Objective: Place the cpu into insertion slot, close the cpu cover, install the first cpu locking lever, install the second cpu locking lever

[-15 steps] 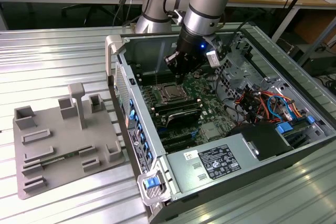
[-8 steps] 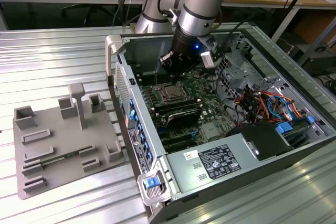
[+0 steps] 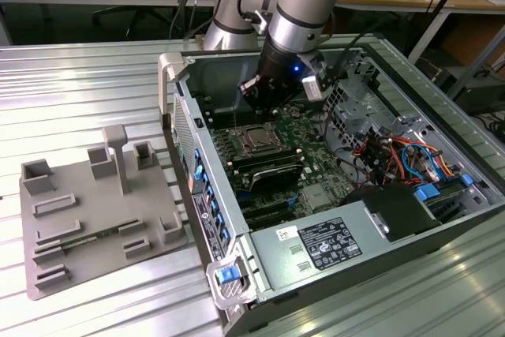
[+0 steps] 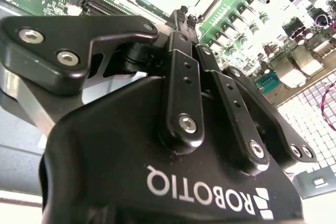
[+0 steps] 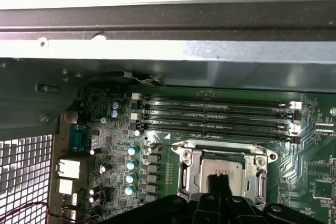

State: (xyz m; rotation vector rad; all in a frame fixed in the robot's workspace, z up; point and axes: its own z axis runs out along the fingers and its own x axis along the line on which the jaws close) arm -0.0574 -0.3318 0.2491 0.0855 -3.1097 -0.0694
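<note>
The claw (image 3: 251, 108) is held inside the open case (image 3: 211, 195), just above the slot (image 3: 256, 141) on the green board (image 3: 312, 136). In the second wrist view the claw (image 4: 182, 17) is seen with its fingers pressed together at the tips. In the first wrist view the cpu (image 5: 227, 167) is seen seated in the slot, its silvery top framed by the window of the cover (image 5: 185, 174), which lies flat over it. The claw (image 5: 218, 183) is placed over the near edge of the cpu; contact cannot be told. Four memory slots (image 5: 215, 114) are set just beside the cover. A grey fixture (image 3: 87, 211) rests on the table (image 3: 95, 76), at the exterior view's left of the case.
</note>
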